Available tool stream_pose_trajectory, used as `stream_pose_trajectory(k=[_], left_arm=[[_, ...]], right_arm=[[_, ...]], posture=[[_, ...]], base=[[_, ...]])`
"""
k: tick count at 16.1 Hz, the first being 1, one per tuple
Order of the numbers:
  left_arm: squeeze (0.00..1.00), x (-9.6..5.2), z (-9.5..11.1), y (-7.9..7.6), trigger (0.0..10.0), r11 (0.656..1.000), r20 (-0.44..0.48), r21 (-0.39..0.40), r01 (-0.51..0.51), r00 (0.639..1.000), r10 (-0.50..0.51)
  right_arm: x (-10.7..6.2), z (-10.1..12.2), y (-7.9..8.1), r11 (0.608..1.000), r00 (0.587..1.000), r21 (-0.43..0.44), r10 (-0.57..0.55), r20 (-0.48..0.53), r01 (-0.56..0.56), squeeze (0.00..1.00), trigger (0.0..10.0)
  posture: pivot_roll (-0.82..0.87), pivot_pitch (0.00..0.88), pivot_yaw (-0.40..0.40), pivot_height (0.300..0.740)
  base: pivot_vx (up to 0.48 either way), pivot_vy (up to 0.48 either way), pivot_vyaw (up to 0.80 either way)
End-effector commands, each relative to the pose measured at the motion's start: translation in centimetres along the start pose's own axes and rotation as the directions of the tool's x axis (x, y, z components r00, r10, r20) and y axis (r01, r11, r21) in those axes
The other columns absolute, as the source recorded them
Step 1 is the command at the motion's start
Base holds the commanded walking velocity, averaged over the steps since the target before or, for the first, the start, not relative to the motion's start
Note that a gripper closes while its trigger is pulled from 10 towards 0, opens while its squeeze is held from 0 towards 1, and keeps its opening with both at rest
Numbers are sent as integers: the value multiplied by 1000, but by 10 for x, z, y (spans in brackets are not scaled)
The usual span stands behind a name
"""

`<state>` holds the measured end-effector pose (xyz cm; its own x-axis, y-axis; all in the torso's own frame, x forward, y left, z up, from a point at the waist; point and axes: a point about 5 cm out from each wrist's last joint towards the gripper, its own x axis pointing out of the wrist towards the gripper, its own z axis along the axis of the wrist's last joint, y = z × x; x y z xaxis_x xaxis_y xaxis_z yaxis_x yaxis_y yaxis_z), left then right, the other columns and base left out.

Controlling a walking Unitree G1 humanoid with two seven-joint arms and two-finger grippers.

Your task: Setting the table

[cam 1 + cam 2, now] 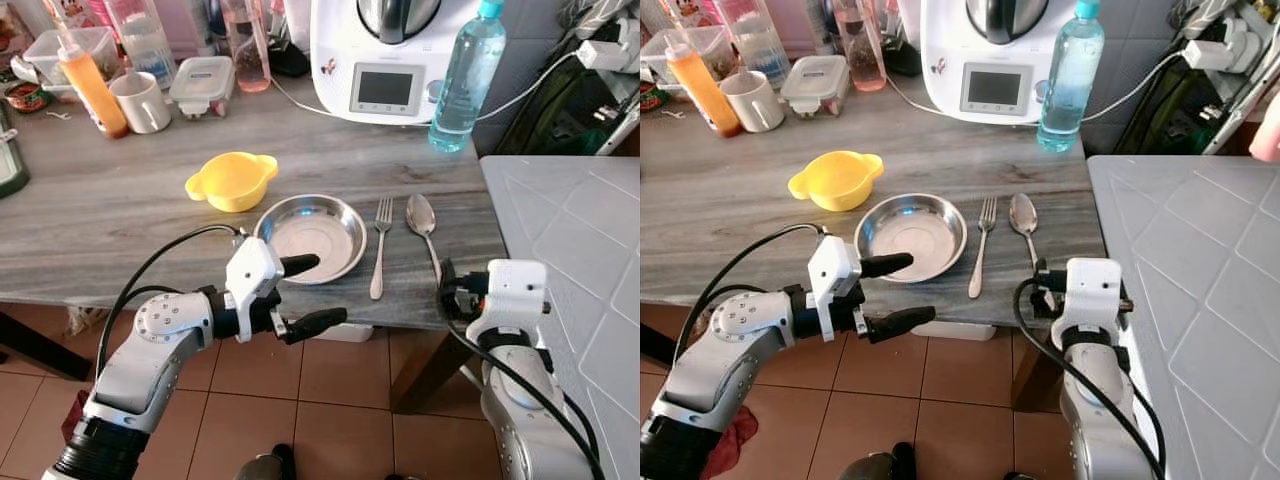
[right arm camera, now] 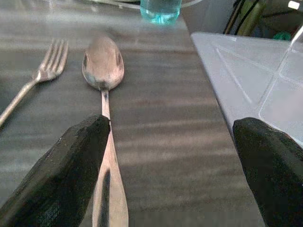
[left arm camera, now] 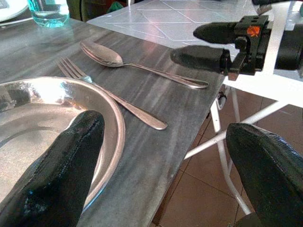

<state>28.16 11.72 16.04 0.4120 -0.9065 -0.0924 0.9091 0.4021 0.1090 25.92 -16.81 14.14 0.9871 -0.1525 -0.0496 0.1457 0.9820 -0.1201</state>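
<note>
Left eye view: a steel plate (image 1: pixel 311 236) is seen near the front edge of the grey worktop (image 1: pixel 100 210), with a fork (image 1: pixel 380 245) just beside it and a spoon (image 1: pixel 424 232) beyond the fork, while a yellow bowl (image 1: pixel 232 180) is set behind the plate. The left gripper (image 1: pixel 314 291) is held at the plate's near rim, its fingers (image 3: pixel 57 175) spread apart and empty. The right gripper (image 2: pixel 170 175) is positioned at the worktop edge over the spoon's handle, fingers likewise parted around nothing.

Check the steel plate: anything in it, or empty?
Empty. The steel plate shows only bare, shiny metal inside; the fork and spoon lie on the table beside it.
</note>
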Motion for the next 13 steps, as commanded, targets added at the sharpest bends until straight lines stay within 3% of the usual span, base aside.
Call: stream_pose_trajectory(k=[1, 9, 13], left_arm=[[0, -3, 0, -1, 10000, 1000, -9, 9, -6, 1000, 6], [0, -2, -1, -2, 10000, 1000, -14, 5, 5, 1000, -5], [0, -2, -2, -3, 10000, 1000, -17, 1, 7, 1000, -7]], right_arm=[[0, -6, -2, 1000, 998, -18, -22, -50, 21, 1000, 10000], [-2, -17, -13, 993, 986, -68, -105, -132, 97, 1000, 10000], [2, -18, -5, 999, 987, -22, -49, -152, 46, 1000, 10000]], posture=[[106, 185, 49, 740], [105, 194, 53, 740], [106, 196, 54, 740]], base=[[0, 0, 0], [0, 0, 0], [0, 0, 0]])
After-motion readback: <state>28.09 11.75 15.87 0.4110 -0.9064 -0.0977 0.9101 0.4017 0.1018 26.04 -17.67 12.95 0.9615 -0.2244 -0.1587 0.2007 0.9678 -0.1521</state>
